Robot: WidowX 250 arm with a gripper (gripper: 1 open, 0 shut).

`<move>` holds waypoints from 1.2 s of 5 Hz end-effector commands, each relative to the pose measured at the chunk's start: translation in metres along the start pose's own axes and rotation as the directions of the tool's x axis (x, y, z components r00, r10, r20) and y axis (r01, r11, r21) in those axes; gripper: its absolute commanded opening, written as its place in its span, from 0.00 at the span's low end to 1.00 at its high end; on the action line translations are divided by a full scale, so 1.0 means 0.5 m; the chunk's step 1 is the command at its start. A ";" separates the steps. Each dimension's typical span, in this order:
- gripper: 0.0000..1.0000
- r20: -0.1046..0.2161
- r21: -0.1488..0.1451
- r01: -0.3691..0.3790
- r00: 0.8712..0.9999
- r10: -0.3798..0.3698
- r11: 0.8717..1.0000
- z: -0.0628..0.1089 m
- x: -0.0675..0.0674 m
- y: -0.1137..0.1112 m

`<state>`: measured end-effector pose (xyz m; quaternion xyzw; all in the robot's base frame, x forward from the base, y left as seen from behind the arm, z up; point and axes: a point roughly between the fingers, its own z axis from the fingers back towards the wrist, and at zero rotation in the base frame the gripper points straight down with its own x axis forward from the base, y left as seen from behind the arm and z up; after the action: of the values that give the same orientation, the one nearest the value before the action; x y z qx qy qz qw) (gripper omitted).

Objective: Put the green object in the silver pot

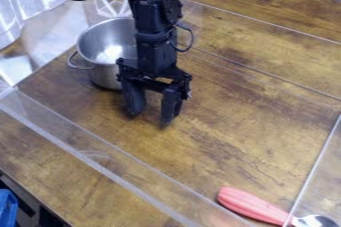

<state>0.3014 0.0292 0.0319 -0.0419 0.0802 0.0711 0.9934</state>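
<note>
The silver pot point(98, 45) stands at the back left of the wooden table, shiny, with a small side handle toward the left. My gripper point(152, 109) points straight down just right of and in front of the pot, its black fingers point(134, 102) apart and low over the wood. Between them I see only bare table. The green object is not visible anywhere in this view; the arm and gripper body may hide it.
A red-handled spoon point(256, 205) lies at the front right corner. Clear plastic walls point(94, 156) border the table along the front and right. A white cloth-like shape point(16, 67) sits at the left edge.
</note>
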 end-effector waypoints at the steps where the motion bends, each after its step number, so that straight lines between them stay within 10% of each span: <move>1: 0.00 0.069 -0.007 -0.024 0.997 0.024 1.000 0.037 0.013 0.017; 6: 0.00 0.082 -0.017 -0.023 0.996 0.024 1.000 0.040 0.015 0.022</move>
<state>0.3026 0.0364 0.0322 -0.0476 0.0726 0.0770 0.9932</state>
